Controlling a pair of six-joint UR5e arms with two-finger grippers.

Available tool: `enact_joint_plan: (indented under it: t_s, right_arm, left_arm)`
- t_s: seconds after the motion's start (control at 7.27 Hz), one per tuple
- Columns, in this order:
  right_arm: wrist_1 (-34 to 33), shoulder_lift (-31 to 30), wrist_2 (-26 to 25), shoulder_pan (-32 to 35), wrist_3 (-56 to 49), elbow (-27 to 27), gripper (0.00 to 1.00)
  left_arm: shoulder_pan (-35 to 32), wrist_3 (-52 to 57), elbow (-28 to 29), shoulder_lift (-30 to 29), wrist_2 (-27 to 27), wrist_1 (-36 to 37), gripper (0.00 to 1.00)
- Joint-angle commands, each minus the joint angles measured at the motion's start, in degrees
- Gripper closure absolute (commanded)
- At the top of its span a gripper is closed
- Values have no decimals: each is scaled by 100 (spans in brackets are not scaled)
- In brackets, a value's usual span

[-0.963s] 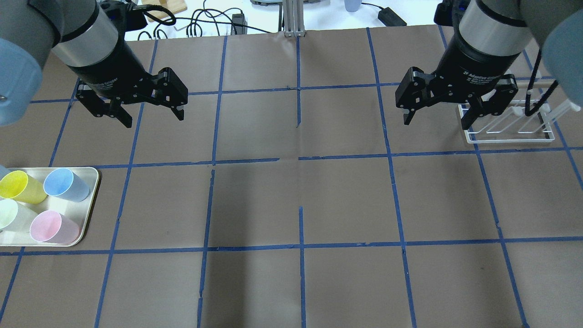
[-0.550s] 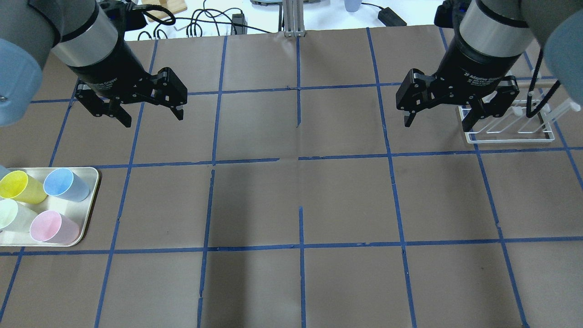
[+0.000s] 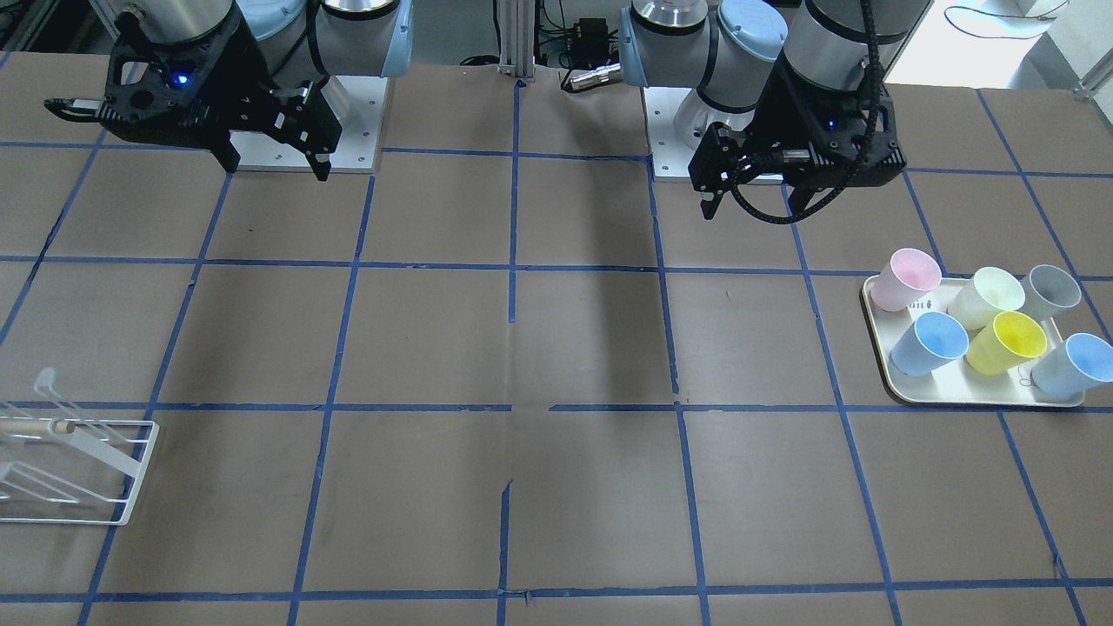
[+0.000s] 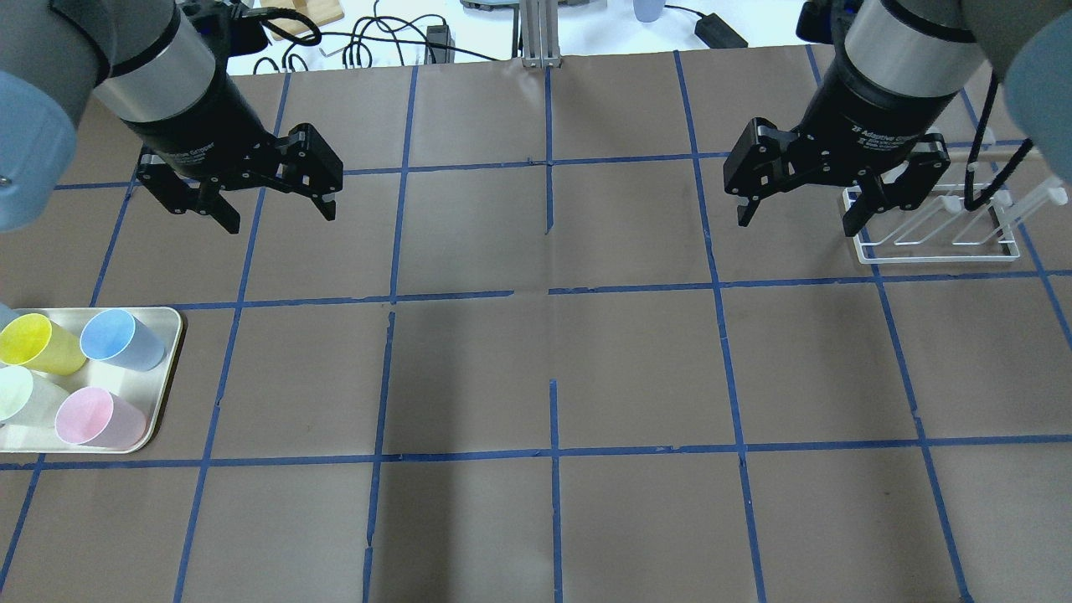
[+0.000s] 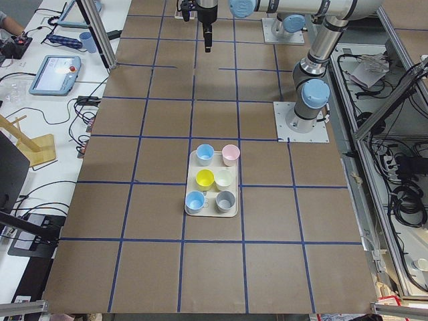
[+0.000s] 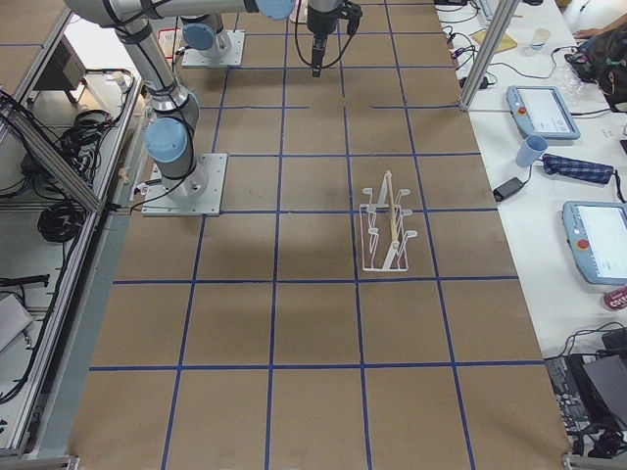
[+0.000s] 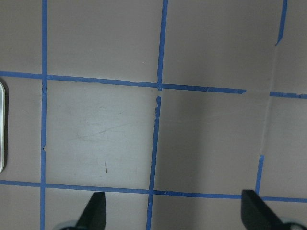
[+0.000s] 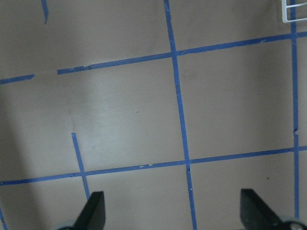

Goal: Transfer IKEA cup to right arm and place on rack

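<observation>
Two near-identical light blue cups (image 3: 930, 342) (image 3: 1074, 365) stand on the cream tray (image 3: 876, 352) with pink, yellow, pale green and grey cups. The overhead view shows only one blue cup (image 4: 117, 337) whole. My left gripper (image 4: 280, 219) is open and empty, hovering high beyond the tray; it also shows in the front view (image 3: 755, 209). My right gripper (image 4: 796, 224) is open and empty, just left of the white wire rack (image 4: 938, 243); it also shows in the front view (image 3: 276, 169). The rack (image 3: 78, 474) holds nothing.
The table is brown paper with a blue tape grid. The tray's rim (image 7: 1, 124) shows at the left wrist view's edge, and a rack corner (image 8: 295, 12) in the right wrist view. Cables and clutter lie beyond the far table edge (image 4: 377, 42).
My right gripper has drifted slightly toward the far side of the table. My left gripper has barely moved. Both stay open and the cups have not moved.
</observation>
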Motion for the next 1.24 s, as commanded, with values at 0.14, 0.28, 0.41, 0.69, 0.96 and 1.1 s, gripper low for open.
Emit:
enact_joint_plan:
  t_s: [0.14,0.28,0.41,0.69,0.96,1.1]
  right_arm:
    - [-165,178,1171,-172,-52,20,0]
    - [-366,196,1837,-181,-52,64,0]
    - [-394,335,2427,-199,-52,64,0]
    - [-298,425,3202,-679,-750,73,0]
    - [-332,398,4509,-963,-834,274,0]
    - [-350,398,4924,-964,-956,441,0]
  left_arm:
    - [1,0,-2,-4,-5,0,0]
    - [36,61,-28,13,4,9,0]
    - [236,114,-37,14,4,9,0]
    - [309,185,-63,31,-5,9,0]
    - [483,786,-90,5,-5,148,0]
    - [920,1296,-151,-47,-5,402,0]
